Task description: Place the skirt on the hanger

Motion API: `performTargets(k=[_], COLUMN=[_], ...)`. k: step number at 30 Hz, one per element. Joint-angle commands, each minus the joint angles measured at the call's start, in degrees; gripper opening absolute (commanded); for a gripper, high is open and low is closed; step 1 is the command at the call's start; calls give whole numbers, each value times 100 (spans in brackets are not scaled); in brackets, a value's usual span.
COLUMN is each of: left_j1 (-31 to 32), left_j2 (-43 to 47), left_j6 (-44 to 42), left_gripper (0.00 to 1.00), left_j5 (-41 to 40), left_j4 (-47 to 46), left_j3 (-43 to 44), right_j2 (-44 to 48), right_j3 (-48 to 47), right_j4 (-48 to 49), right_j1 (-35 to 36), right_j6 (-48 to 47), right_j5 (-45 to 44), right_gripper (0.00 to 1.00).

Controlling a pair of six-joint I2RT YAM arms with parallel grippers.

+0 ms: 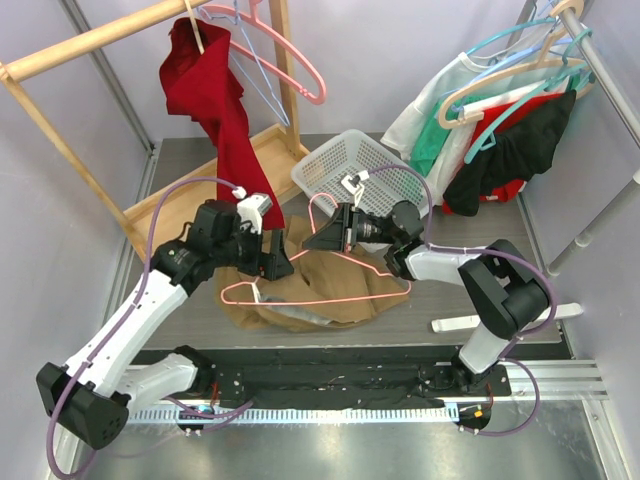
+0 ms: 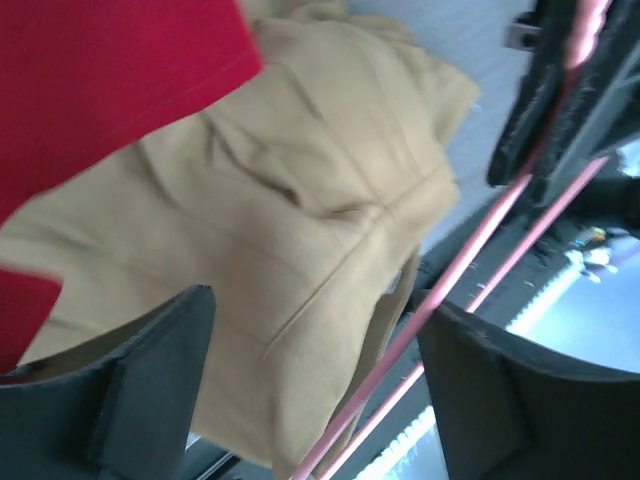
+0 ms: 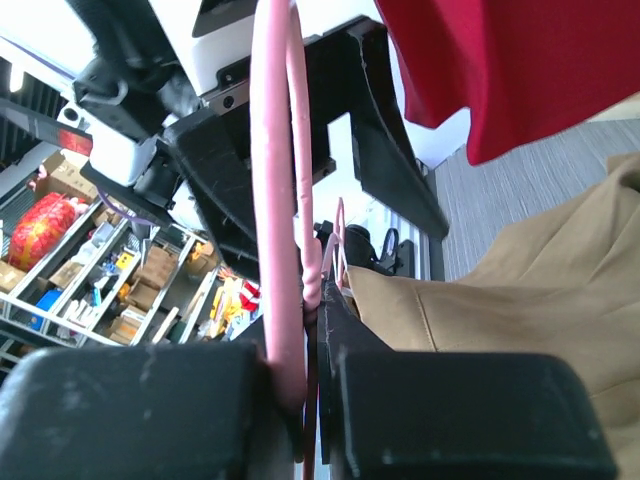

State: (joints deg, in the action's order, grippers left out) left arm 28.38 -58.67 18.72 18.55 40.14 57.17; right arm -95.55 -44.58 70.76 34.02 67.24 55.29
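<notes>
The skirt [image 1: 375, 292] looks soft and floppy; grip the hanger's wire with the spread-apart left pincer [image 1: 276, 260]; the right pincer [image 1: 320, 240] clamps the hanger [image 3: 272, 200]

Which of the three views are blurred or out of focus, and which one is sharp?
Top external: sharp and evenly lit. Left wrist: soft throughout, the skirt and pink hanger smeared. Right wrist: the right gripper close to the lens is unfocused; the shelves behind are clearer.

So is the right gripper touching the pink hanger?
Touching. The right wrist view shows the right gripper shut on the pink hanger, wire pinched between its fingers.
</notes>
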Motion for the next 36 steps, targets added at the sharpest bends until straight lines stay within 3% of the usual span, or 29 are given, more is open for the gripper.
performTargets(k=[1,3,4,6,7,9,10,13,21,22,24,25,26,30,33,36], left_j1=[-306,-394,-412,-439,-447,-465,-482,-491,-500,-500,-500,-500,-500,-500,-500,-492], left_j2=[-144,-249,-284,-372,-390,-417,-451,-487,-522,-522,-557,-566,-566,-575,-575,-584], left_j6=[-343,-352,-369,-378,-369,-360,-334,-308,-272,-255,-176,-132,-71,175,220,185], left_gripper=[71,61,54,49,42,34,22,1,1,15,26,41,44,42,21,15], left_j5=[1306,1686,1835,2231,2285,2417,2417,2478,3058,3119,3190,3251,3321,3489,3559,3551], left_j4=[-481,-533,-560,-586,-604,-621,-630,-683,-937,-955,-1069,-1139,-1218,-1561,-1623,-1579], left_j3=[233,225,233,216,216,181,189,146,-47,-48,-74,-109,-135,-293,-399,-504], right_j2=[212,361,457,782,905,1299,1380,1556,1574,1566,1539,1522,1504,1478,1521,1530], right_j3=[-209,-201,-200,-253,-314,-656,-779,-982,-991,-1000,-1035,-1027,-1027,-983,-895,-842], right_j4=[1197,801,155,-804,-2132,-3728,-4824,-5544,-5249,-5161,-5108,-5038,-4994,-4774,-4625,-4422], right_j1=[52,61,61,78,105,192,227,237,272,280,298,316,324,386,395,395], right_j6=[123,-149,-629,-1367,-2285,-3476,-3873,-4500,-4220,-4185,-4149,-4097,-4070,-3903,-3807,-3631], right_j5=[351,351,342,212,132,-200,-551,-860,-809,-792,-756,-748,-739,-774,-861,-844], right_gripper=[1,1,1,1,1,1,1,1,1,1,1,1,1,1,1,1])
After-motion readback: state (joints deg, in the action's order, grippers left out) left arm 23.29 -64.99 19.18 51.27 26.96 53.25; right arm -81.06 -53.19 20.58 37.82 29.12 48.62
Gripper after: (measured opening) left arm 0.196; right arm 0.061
